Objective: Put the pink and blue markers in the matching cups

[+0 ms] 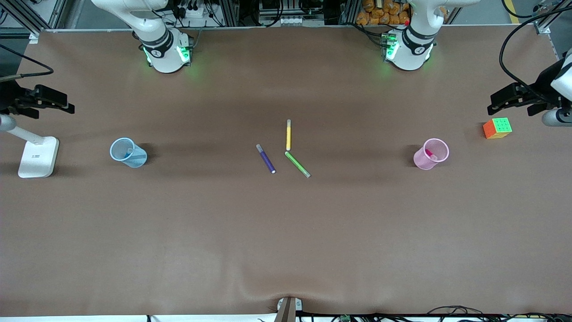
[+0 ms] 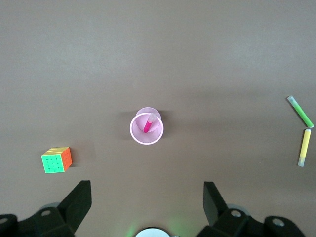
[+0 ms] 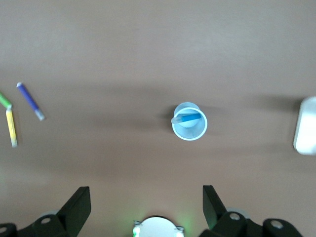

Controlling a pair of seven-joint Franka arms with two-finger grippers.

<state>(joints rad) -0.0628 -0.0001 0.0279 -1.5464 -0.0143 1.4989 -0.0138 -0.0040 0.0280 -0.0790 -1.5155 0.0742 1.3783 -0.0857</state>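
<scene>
Brown tabletop (image 1: 286, 232) seen, aluminium framing along robot edge. Left pincer (image 2: 147, 207) held wide apart, empty, over pink cup (image 2: 146, 129); right pincer (image 3: 146, 207) likewise over blue cup (image 3: 189, 122).

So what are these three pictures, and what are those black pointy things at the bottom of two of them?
Two robot arms work at a brown table. One picture looks down from a high camera; the other two come from cameras on the arms' wrists. The black points are fingers: the left gripper open above the pink cup, the right gripper open above the blue cup. Neither holds anything. The pink marker stands in the pink cup, the blue marker lies in the blue cup. Purple, yellow and green pens lie mid-table, with a puzzle cube at the left arm's end.
</scene>
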